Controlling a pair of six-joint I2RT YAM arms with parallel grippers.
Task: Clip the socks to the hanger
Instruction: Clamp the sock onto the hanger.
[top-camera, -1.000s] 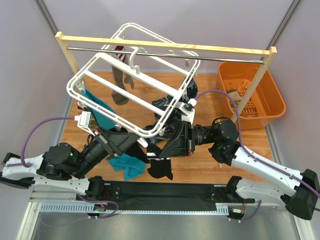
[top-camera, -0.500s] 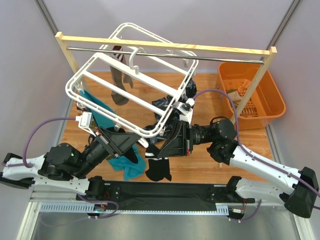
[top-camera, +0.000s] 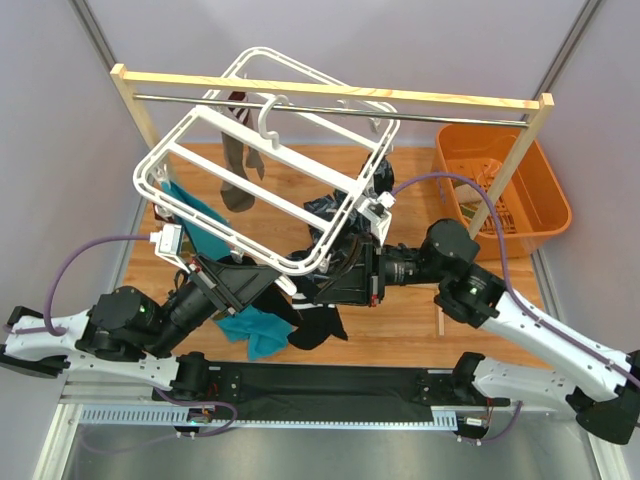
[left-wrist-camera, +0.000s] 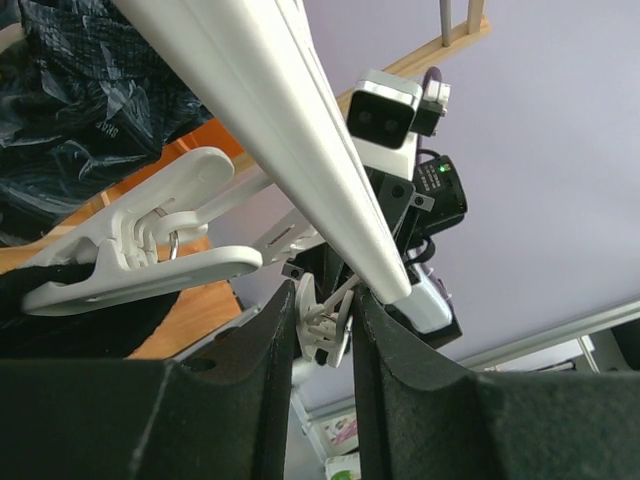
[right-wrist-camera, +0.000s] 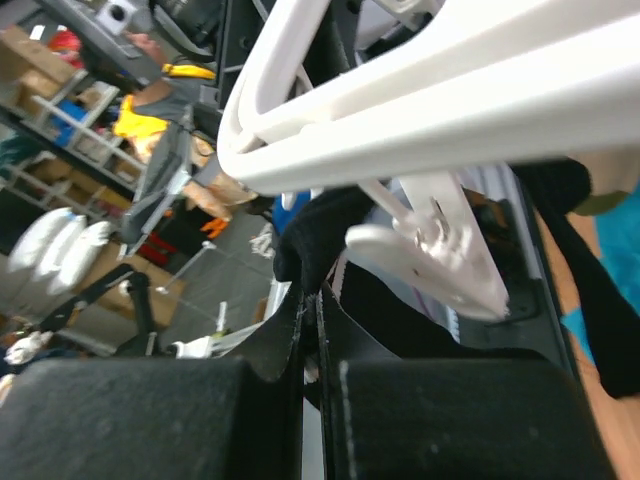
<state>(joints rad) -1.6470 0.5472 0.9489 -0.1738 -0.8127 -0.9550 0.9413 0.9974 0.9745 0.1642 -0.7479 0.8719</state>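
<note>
The white hanger (top-camera: 143, 178) hangs tilted from the rail. A grey-brown sock (top-camera: 238, 170) and a teal sock (top-camera: 200, 225) hang from it. My left gripper (top-camera: 285, 285) is under its near edge and shut on a small white clip (left-wrist-camera: 325, 325) below the hanger bar (left-wrist-camera: 270, 110). My right gripper (top-camera: 325, 283) faces it, shut on a black sock (top-camera: 318, 325) whose edge (right-wrist-camera: 325, 230) sits just left of and below a hanging clip (right-wrist-camera: 440, 250). Another teal sock (top-camera: 255, 330) lies under the left arm.
A wooden rack (top-camera: 330, 92) with a metal rail carries the hanger. An orange basket (top-camera: 500, 190) stands at the back right. A dark patterned cloth (top-camera: 325, 210) lies on the wooden table. Another clip (left-wrist-camera: 150, 250) grips black cloth. A black mat (top-camera: 330, 380) lines the near edge.
My right arm has turned, still holding the black sock at the hanger's near edge. The hanger has swayed slightly. My left gripper stays at the clip.
</note>
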